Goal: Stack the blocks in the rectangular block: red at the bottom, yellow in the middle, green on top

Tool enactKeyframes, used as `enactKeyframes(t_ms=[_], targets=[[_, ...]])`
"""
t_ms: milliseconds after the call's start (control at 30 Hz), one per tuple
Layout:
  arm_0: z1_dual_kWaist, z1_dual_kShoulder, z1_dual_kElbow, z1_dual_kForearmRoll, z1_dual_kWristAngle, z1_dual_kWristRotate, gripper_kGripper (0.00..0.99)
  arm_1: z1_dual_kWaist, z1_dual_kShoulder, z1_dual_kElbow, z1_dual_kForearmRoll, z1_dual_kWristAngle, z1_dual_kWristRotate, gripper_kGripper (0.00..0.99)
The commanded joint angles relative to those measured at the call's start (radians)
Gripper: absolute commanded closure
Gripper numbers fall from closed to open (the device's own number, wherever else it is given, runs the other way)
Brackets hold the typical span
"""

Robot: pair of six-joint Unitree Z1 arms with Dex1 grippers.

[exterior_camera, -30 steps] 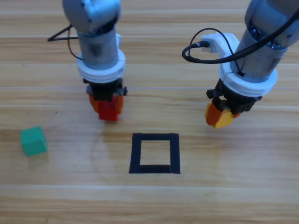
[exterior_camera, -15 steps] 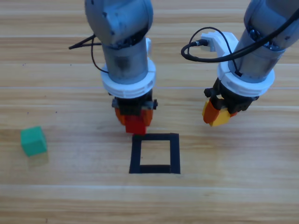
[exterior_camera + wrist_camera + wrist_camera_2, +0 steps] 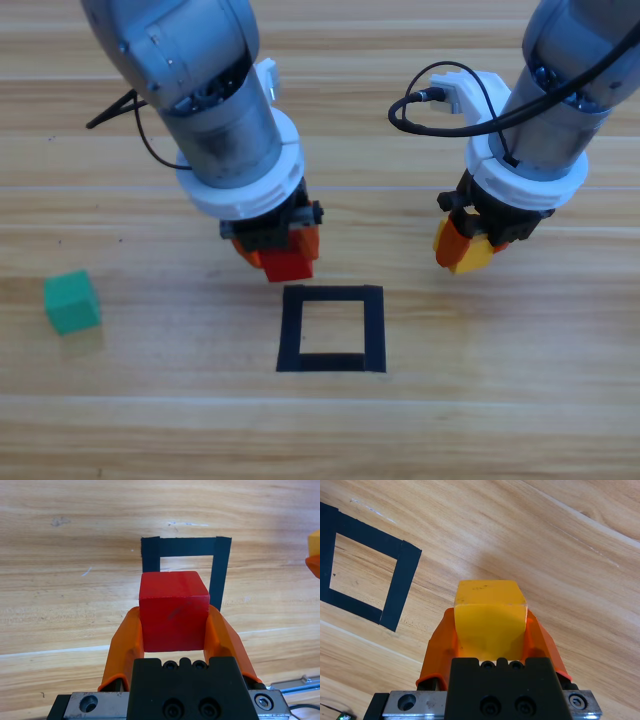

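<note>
My left gripper (image 3: 283, 257) is shut on the red cube (image 3: 287, 264) and hangs just above and left of the black tape square (image 3: 332, 328). In the left wrist view the red cube (image 3: 173, 611) sits between the orange jaws with the tape square (image 3: 185, 555) right beyond it. To the right of the square, my right gripper (image 3: 467, 248) is shut on the yellow cube (image 3: 470, 256); its wrist view shows the yellow cube (image 3: 490, 617) in the jaws and the square (image 3: 362, 572) off to the left. The green cube (image 3: 72, 301) lies on the table at far left.
A black cable (image 3: 430, 110) loops off the right arm's wrist. Another cable (image 3: 125, 105) trails behind the left arm. Bare wood (image 3: 330, 430) runs in front of the square.
The left arm carried the red cube rightward from the mid-left to the square's upper-left corner and now leans in from the left. The right gripper with the yellow cube barely moved.
</note>
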Motion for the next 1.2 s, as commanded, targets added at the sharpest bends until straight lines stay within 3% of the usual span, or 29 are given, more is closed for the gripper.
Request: enactKeyframes(t_ms=[33, 433, 1200], targets=[[-0.065, 0.088, 0.002, -0.01, 0.021, -0.018, 0.946, -0.019, -0.053, 0.029, -0.015, -0.01, 0.011, 0.99], [-0.102, 0.221, -0.181, 0.083, 0.021, -0.019, 0.935, -0.019, -0.054, 0.029, -0.015, -0.01, 0.008, 0.99], [-0.105, 0.339, -0.302, 0.188, 0.029, -0.031, 0.935, -0.019, -0.054, 0.032, -0.017, -0.009, 0.008, 0.99]])
